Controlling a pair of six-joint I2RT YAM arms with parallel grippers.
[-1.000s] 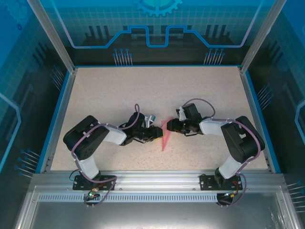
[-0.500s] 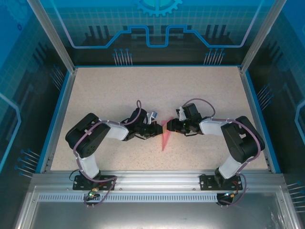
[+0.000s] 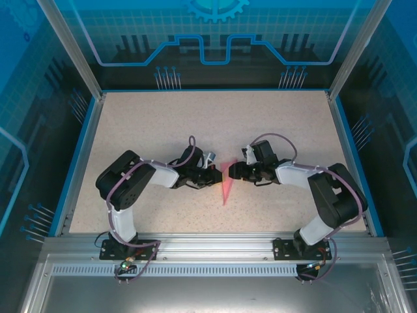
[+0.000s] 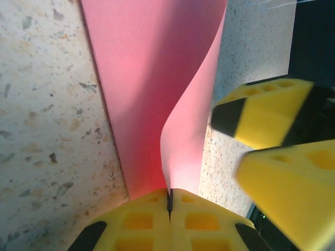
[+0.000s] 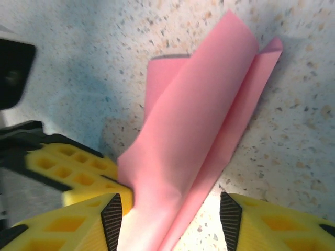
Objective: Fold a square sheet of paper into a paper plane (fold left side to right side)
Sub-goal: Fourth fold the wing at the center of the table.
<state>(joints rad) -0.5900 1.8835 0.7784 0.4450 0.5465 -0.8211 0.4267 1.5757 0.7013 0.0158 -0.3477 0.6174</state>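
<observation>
The pink sheet of paper [image 3: 225, 186] lies mid-table between the two arms, folded into a long narrow shape with one flap standing up. My left gripper [image 3: 214, 177] reaches it from the left. In the left wrist view this gripper [image 4: 169, 194] is shut on the raised edge of the paper [image 4: 152, 78]. My right gripper [image 3: 232, 172] comes in from the right. In the right wrist view it [image 5: 172, 206] is open, the paper [image 5: 199, 120] lying between its fingers [image 5: 238, 219] untouched by the right pad. The left gripper's yellow fingers [image 5: 78, 172] pinch the paper's left edge there.
The speckled table [image 3: 163, 124] is ringed by a blue rim [image 3: 85, 156] and an aluminium rail [image 3: 208, 244] at the near edge. Both grippers stand a few centimetres apart over the paper; the right one's yellow fingers [image 4: 267, 117] show close by in the left wrist view.
My left gripper has shifted slightly right and closed on the paper's raised edge. The right gripper's fingers have spread a little wider.
</observation>
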